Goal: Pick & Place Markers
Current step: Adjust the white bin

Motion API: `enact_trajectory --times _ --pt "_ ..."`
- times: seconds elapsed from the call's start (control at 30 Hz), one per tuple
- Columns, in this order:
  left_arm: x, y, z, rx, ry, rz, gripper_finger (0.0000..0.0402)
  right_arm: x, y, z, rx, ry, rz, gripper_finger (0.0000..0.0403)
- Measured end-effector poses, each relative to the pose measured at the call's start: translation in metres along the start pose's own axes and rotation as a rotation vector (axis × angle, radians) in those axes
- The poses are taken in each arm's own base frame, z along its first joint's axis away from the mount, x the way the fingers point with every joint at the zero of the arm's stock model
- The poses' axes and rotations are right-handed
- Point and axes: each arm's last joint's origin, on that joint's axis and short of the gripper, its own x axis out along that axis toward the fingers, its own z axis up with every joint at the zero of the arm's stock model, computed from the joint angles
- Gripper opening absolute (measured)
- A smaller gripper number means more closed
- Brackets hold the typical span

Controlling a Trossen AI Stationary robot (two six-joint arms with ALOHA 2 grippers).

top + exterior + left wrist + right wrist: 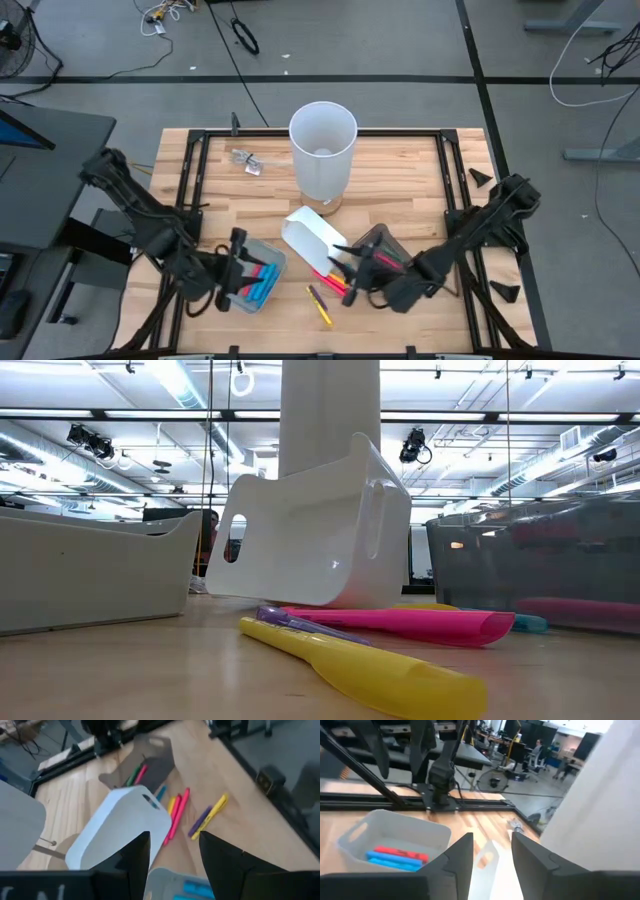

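the left gripper (238,262) hovers at the near left of the table (400,190), over the grey tray (252,281) there. its two dark fingers (131,860) stand apart with clear space between them and nothing held; they touch no marker. the tray below it holds blue markers (262,287) and a red marker (263,270).

the right gripper (352,272) sits near the middle of the table's near half, at the near end of the tipped white tray (312,237). in its own wrist view the fingers (456,856) are parted with an empty gap, and nothing is clamped; whether a fingertip touches the white tray's edge cannot be told.

the white tray lies tilted on its side just in front of the tall white cylinder (323,148). loose markers lie on the wood beside it: pink markers (176,816) and a yellow one just to its near side, and farther toward the near edge a yellow marker (320,306) with a purple marker (200,821) touching alongside it. a dark translucent tray (383,248) to the right holds a pink marker (390,262), and the left wrist view shows a green one there too.
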Motion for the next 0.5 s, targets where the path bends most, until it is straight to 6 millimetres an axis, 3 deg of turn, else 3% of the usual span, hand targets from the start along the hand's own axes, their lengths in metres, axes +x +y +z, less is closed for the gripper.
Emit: enact_trajectory --times 0.3,0.5 --pt "-0.013 0.004 -0.022 -0.138 -0.08 0.083 0.0177 0.049 0.043 0.018 -0.22 0.098 -0.151 0.0135" --pt "-0.017 0.0 -0.02 -0.149 -0.105 0.069 0.0177 0.07 0.06 0.009 -0.246 0.143 -0.175 0.0135"
